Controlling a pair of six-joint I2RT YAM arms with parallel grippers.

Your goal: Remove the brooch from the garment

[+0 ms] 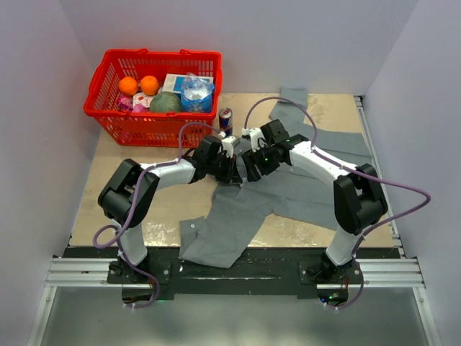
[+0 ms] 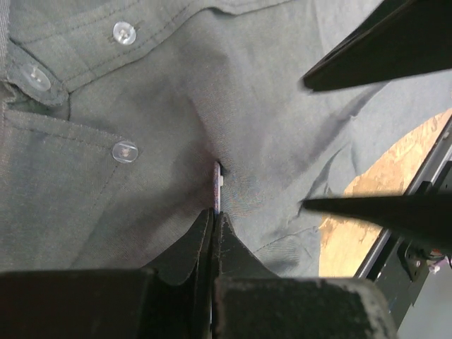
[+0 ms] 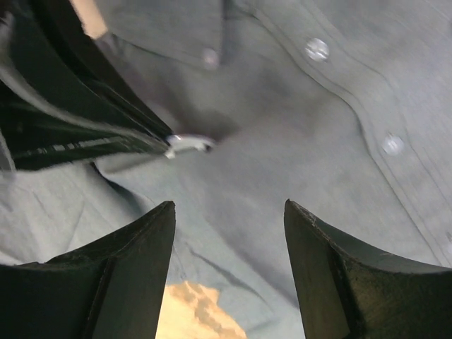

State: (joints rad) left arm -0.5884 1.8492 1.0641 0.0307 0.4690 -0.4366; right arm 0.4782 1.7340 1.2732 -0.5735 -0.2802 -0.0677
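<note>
Only your overhead view shows the red basket (image 1: 144,128), off the shirt's (image 1: 230,223) far left corner. It is a plastic lattice holding two oranges (image 1: 138,86), a dark green round fruit (image 1: 166,102), a white-and-blue box (image 1: 176,81) and a crumpled clear-and-blue plastic bag. A drink can (image 1: 225,119) stands upright just beside it, near the shirt's far edge. From up there both arms meet over the shirt's middle and hide the cloth beneath.

Your left wrist camera gives you the soft grey weave, the stitched seams and three clear round buttons (image 2: 125,150). The left gripper (image 2: 215,212) is pinched tight. A thin pale sliver stands edge-on out of its tips, against a puckered fold of shirt with a reddish tinge around it. That looks to be the brooch (image 2: 217,185), its face turned from you.

Your right wrist camera shows that sliver sideways, touching the shirt. The right gripper (image 3: 229,212) hovers with its jaws spread wide around nothing, and tan table (image 3: 191,311) shows past the shirt's edge.
</note>
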